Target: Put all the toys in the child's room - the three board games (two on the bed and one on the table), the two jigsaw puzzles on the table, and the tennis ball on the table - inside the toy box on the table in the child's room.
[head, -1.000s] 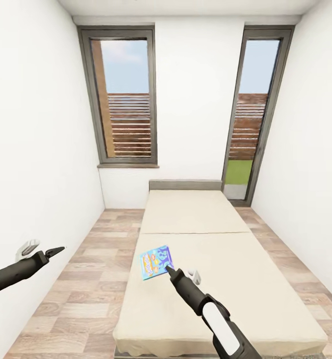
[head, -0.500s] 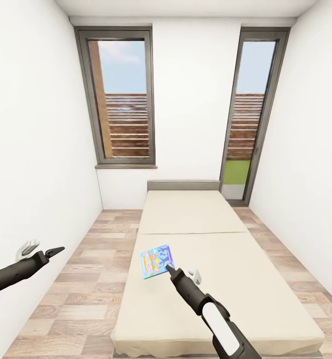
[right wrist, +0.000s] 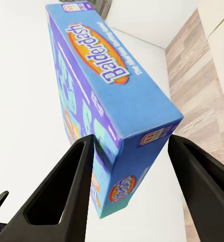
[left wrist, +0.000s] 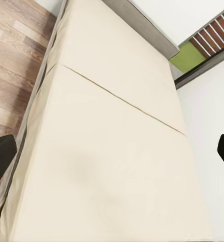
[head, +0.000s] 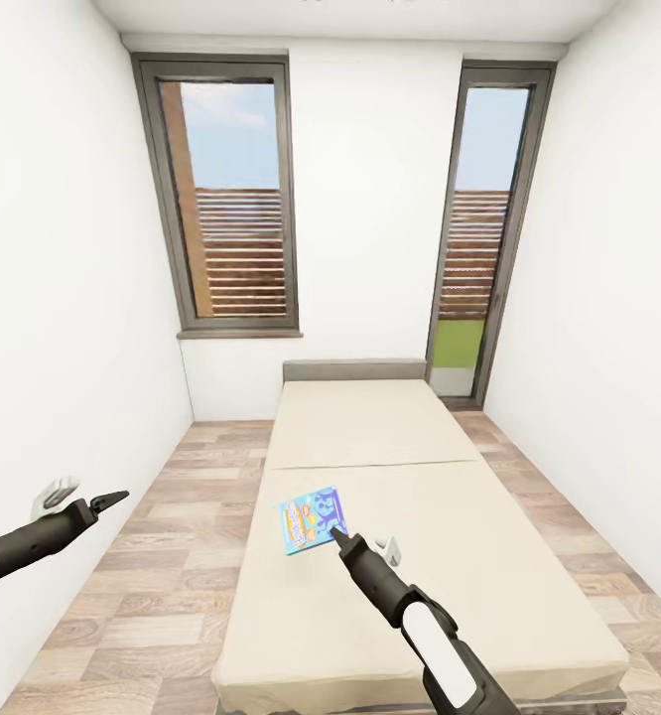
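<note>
Left to right in the head view. Left gripper [head: 92, 500]: at 8 o'clock, over the floor [head: 152, 556] beside the left wall [head: 63, 298], well apart from the bed [head: 410, 467]; its left wrist view shows dark fingertips [left wrist: 1, 159] set wide apart with bare mattress between them, so it is spread and empty. Board game [head: 312, 519]: a blue box with orange-yellow art, near centre at 6 o'clock, seen against the near half of the mattress towards its left edge; whether it rests on the bed or is raised cannot be told. Right gripper [head: 338, 538]: its tip meets the box's near edge; in the right wrist view the box [right wrist: 109, 106] lies between the fingers [right wrist: 61, 196], one finger against a broad face, the other apparently a little off the opposite side, long axis running away from the gripper, so the box is judged grasped edgewise. The right arm is the nearer arm. Open room: bare mattress at 5 o'clock, floor strips on both sides, windows [head: 229, 199] at 12 o'clock. The toy box lies outside these views; the carry will need a turn away from the bed.
</note>
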